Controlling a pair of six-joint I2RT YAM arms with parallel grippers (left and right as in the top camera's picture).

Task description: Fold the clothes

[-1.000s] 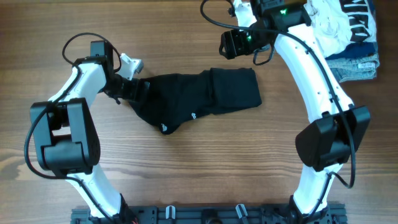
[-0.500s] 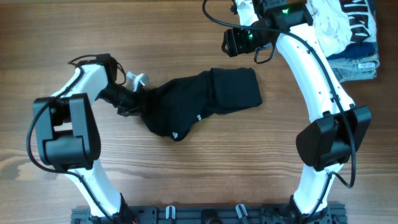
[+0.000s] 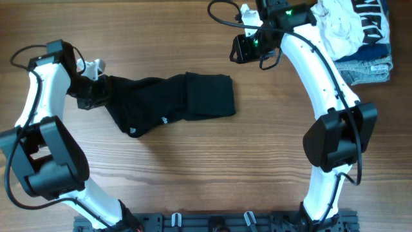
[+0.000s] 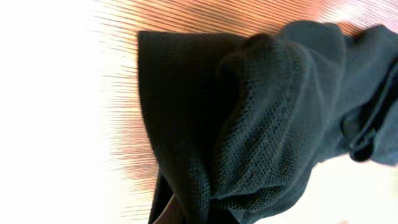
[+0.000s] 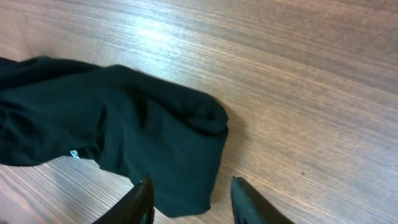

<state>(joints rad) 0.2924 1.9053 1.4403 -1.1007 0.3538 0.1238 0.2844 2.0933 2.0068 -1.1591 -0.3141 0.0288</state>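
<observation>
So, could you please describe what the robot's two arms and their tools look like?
Both the left arm and the right arm have smooth white links joined by bulky black joint housings. Thin black cables loop off each near the wrist, and a small green light glows on the right one. The right tool has black, curved fingers.

Left arm (image 3: 40, 96): white shell links, black joint housings. A large black motor block (image 3: 51, 158) sits far back from the left pincer (image 3: 103, 89). A thin black cable (image 3: 26, 55) loops just behind that pincer.

Right arm (image 3: 318, 67): same white shells, with a black elbow housing (image 3: 335, 138). The wrist module (image 3: 248, 46) is black, a green light (image 3: 288, 11) is lit just behind it, and a black cable loop (image 3: 222, 18) runs alongside.

Right pincer (image 5: 191, 186): two matte black fingers (image 5: 142, 202) with rounded tips.
</observation>
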